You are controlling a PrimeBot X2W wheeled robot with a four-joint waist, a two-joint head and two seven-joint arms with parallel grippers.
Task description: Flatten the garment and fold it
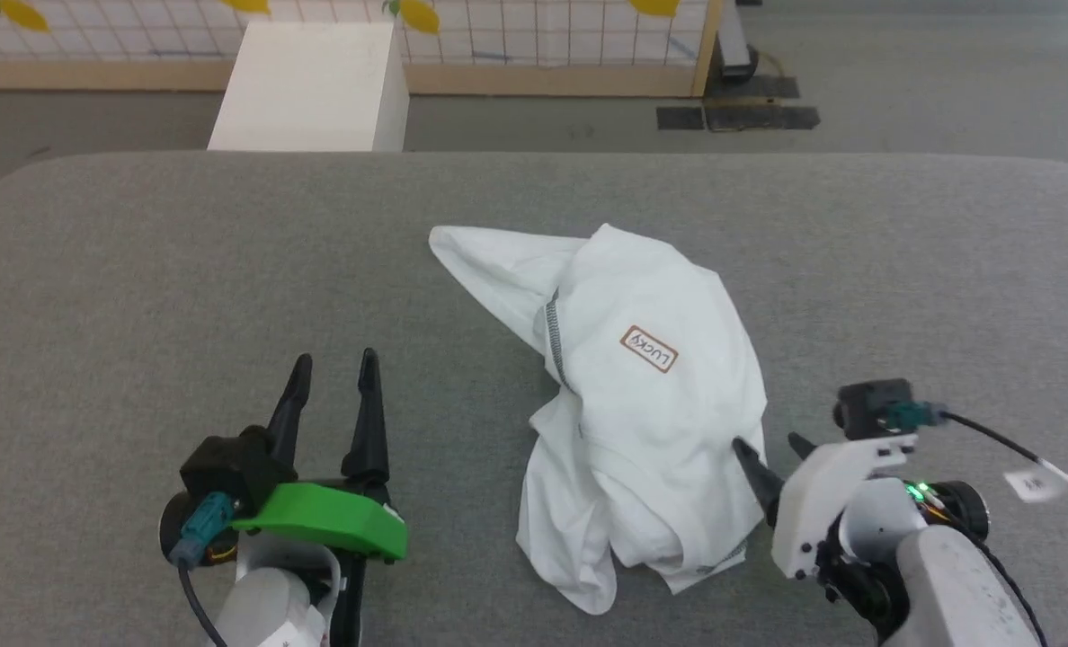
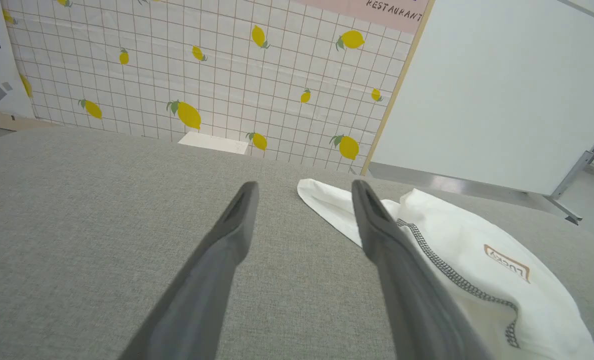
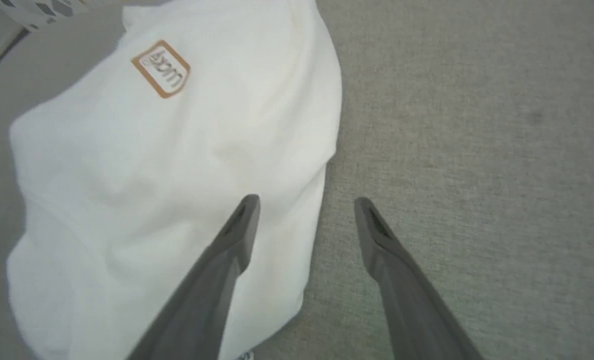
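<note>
Nearest the robot, the left gripper (image 1: 334, 358) hovers over bare table (image 1: 138, 270), its two dark fingers spread and holding nothing, well to the left of the cloth. The right gripper (image 1: 766, 440) is at the near right edge of the garment (image 1: 642, 395), fingers also spread. In the right wrist view, one finger lies over white fabric and the other over grey table, with nothing pinched. The garment lies in a crumpled heap around the middle of the table, its patch (image 1: 649, 349) facing up, a grey-stitched seam (image 1: 552, 332) down its left side and a pointed flap reaching far left. It looks thin, light and limp, so it will likely sag and drag rather than keep its shape. A pinch on a hem, cuff or seam should hold better than one on a loose fold, which may gather several layers. Beyond the table's far edge stand a white box (image 1: 314, 85) and a lemon-print wall (image 1: 543, 36)
</note>
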